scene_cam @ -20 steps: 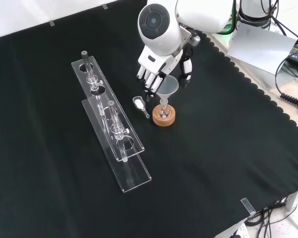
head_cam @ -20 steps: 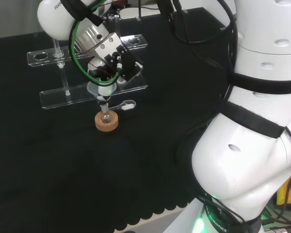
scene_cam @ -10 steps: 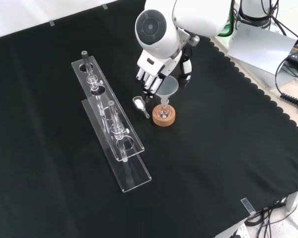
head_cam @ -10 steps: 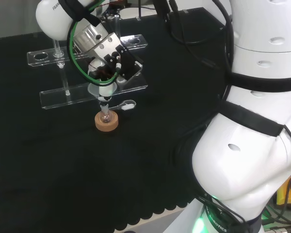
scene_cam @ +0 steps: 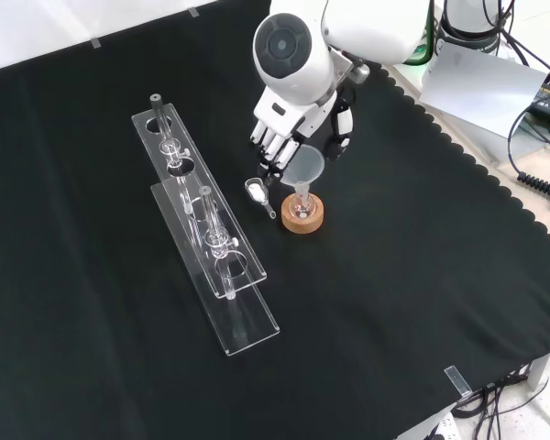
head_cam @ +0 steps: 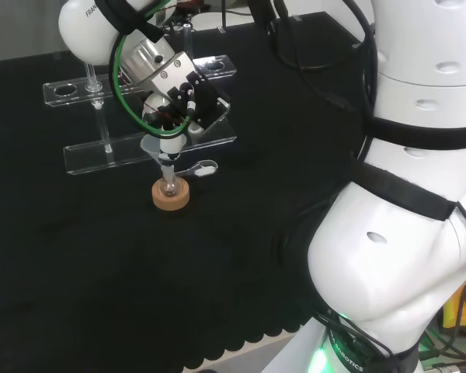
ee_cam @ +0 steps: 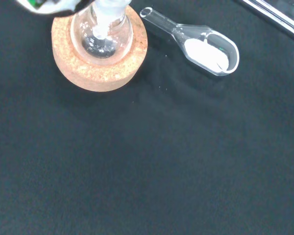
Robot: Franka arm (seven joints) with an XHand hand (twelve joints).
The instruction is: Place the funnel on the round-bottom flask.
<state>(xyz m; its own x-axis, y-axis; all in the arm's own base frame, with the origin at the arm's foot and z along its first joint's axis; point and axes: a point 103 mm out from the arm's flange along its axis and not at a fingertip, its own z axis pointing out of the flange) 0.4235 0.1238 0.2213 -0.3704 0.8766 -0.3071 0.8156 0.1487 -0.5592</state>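
Observation:
The clear funnel [scene_cam: 304, 165] stands tilted with its stem in the neck of the round-bottom flask [scene_cam: 302, 209], which sits on a cork ring [scene_cam: 303, 220]. The hand [scene_cam: 291, 124] hangs just above, its fingers and thumb curled down on either side of the funnel's cone. From the head view the funnel [head_cam: 161, 144] sits under the hand [head_cam: 177, 97], above the flask [head_cam: 169, 186] and cork ring [head_cam: 171, 197]. The wrist view looks down on the flask [ee_cam: 102, 34] in its cork ring [ee_cam: 95, 71], with the funnel stem [ee_cam: 104, 19] inside the neck.
A clear scoop [scene_cam: 258, 192] holding white powder [ee_cam: 206, 53] lies on the cloth right beside the cork ring. Two long clear racks [scene_cam: 211, 243] with glass tubes stand to the left in the front view. Cables and a bench edge lie at the right.
The funnel has tipped a little toward the fingers, away from the thumb. The hand and arm have shifted only slightly; flask and scoop stay put.

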